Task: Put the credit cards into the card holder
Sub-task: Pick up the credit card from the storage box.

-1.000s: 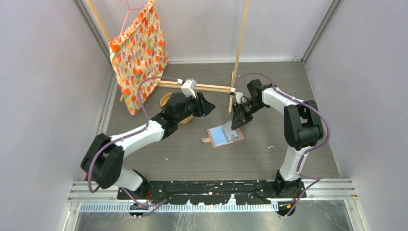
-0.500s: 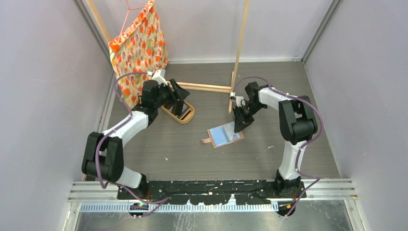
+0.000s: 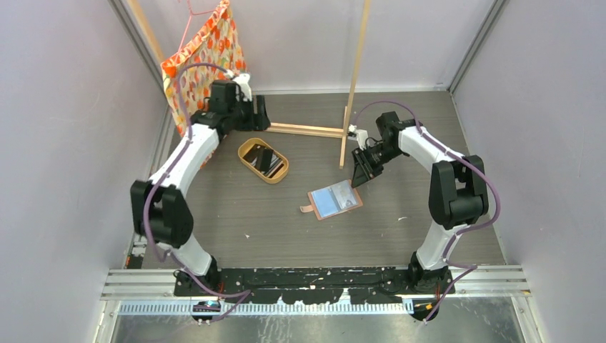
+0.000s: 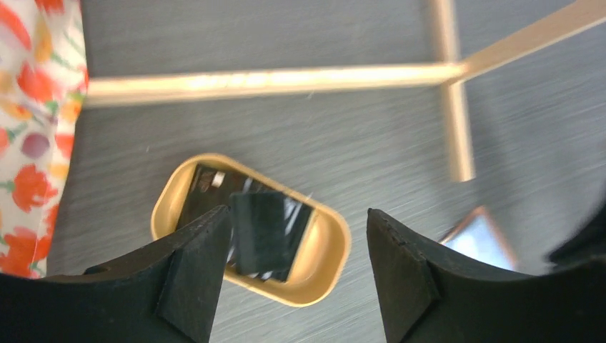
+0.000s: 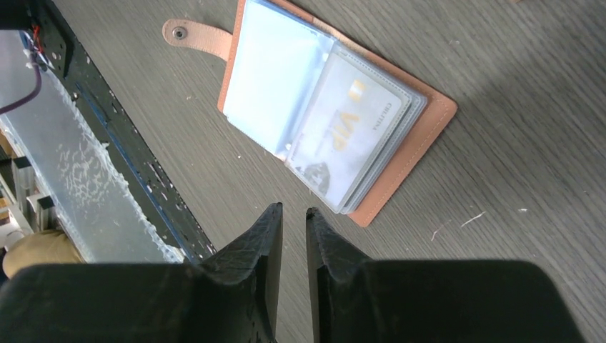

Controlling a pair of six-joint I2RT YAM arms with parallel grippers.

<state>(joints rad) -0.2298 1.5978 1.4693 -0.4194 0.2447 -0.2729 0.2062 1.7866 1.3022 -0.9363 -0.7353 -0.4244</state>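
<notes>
Two-arm card-loading cell, top and wrist views. The credit cards (image 4: 264, 232) lie stacked, dark and glossy, inside an oval tan tray (image 4: 336, 250) in the far-left part of the worktop. The card holder (image 5: 336, 114) lies open and face up near the middle of the worktop, its snap tab (image 5: 193, 34) pointing to the left. One pale card marked VIP (image 5: 350, 121) is already seated in a clear pocket. The left fingers (image 4: 193, 264) stand well apart and empty, hanging above the tray on its far-edge side, near the far-left corner. The right fingers (image 5: 261, 243) are almost closed, a thin slit between them, holding nothing, and hover just beyond the holder's far-right side without touching it.

Handling, as judged: the cards are light, stiff and slick, and they lie flat, so a pinch from above finds little to bite. The tray wall also blocks a sideways approach. The best hold is likely across a short edge of the topmost card, where it overhangs or tilts against the stack. The holder is soft leather with limp, glossy pockets, so it may slide or fold under a pushed card and probably needs pinning at its outer corner
</notes>
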